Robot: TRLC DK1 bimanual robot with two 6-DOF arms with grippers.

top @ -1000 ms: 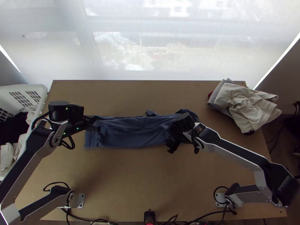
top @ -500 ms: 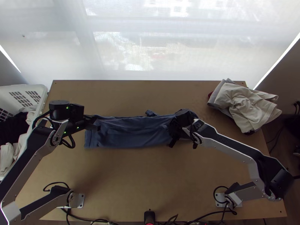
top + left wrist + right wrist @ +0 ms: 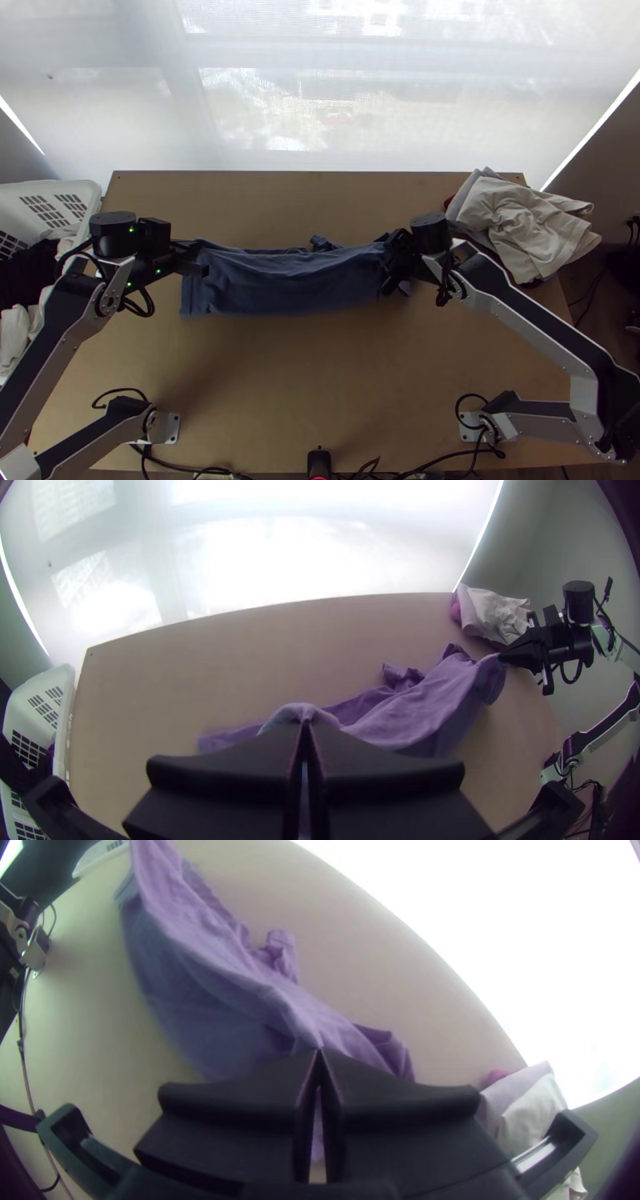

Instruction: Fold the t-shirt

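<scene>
The blue t-shirt [image 3: 288, 280] hangs in a long band between the two grippers over the middle of the table, part of it resting behind; it looks purple in the left wrist view [image 3: 427, 703] and the right wrist view [image 3: 200, 973]. At its left end is my left gripper [image 3: 200, 260], and in its own view the left gripper [image 3: 305, 727] is shut on an edge of cloth. My right gripper [image 3: 392, 264] holds the opposite end; the right wrist view has the right gripper [image 3: 319, 1055] shut on a pulled-up point of the shirt. A bunched bit [image 3: 322, 242] sticks out at the back.
A pile of beige and grey clothes [image 3: 524, 220] lies at the table's back right corner. The white basket [image 3: 90, 192] with clothes stands beyond the left edge. Bare table [image 3: 312, 376] lies in front of the shirt, and a small black device [image 3: 319, 462] sits at the near edge.
My right gripper has moved right, and the shirt between the grippers is pulled straighter. My left gripper has risen slightly.
</scene>
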